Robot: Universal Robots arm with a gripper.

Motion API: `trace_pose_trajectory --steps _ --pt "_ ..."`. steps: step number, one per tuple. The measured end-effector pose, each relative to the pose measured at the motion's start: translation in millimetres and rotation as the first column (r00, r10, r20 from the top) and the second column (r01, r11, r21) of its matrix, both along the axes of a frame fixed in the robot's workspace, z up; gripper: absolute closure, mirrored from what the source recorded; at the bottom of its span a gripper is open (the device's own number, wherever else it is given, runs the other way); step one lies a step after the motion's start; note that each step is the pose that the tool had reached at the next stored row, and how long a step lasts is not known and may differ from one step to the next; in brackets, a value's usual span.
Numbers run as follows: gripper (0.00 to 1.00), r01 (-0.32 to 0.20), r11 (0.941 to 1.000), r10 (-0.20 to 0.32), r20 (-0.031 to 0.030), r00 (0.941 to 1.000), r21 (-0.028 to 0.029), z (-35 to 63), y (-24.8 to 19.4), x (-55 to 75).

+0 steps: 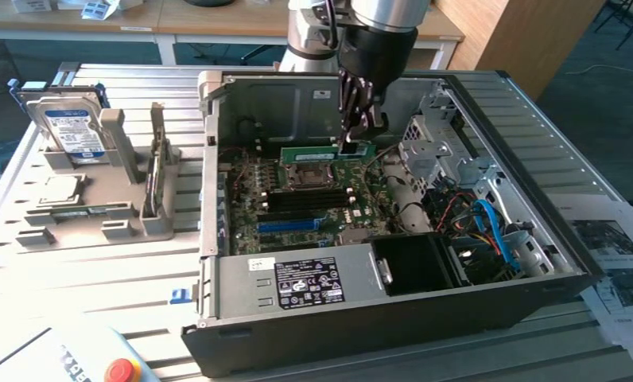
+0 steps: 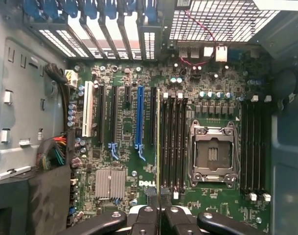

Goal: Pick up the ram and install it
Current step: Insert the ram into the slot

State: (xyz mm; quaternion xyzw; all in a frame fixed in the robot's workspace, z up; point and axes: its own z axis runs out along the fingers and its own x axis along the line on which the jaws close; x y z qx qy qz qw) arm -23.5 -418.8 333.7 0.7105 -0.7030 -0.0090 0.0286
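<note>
The ram (image 1: 322, 152) is a narrow green stick hanging level over the motherboard (image 1: 343, 208), inside the open computer case (image 1: 285, 99). My gripper (image 1: 354, 143) comes down from above and is shut on the stick's end toward the exterior view's right. In the wrist view the ram (image 2: 158, 137) shows edge-on as a thin pale line running away from my gripper (image 2: 159, 209). It lies alongside a bank of black memory slots (image 2: 173, 142), beside the empty processor socket (image 2: 211, 154). Whether the stick touches a slot I cannot tell.
A grey holder (image 1: 94, 215) outside the case, at the exterior view's left, carries a hard drive (image 1: 71, 127), a square processor chip (image 1: 60, 189) and another upright stick (image 1: 155, 163). Cables (image 1: 491, 227) and a drive cage (image 1: 433, 143) crowd the case's right side. A red button (image 1: 120, 370) sits at the front.
</note>
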Motion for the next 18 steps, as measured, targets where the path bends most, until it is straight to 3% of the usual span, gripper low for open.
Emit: trace_pose_trajectory --steps 6,18 --pt "0.88 0.000 1.0000 0.000 0.0000 1.0000 0.0000 -9.4 0.0 0.0" --pt "0.88 0.000 1.0000 0.000 0.0000 1.0000 0.0001 -11.0 0.0 0.0"
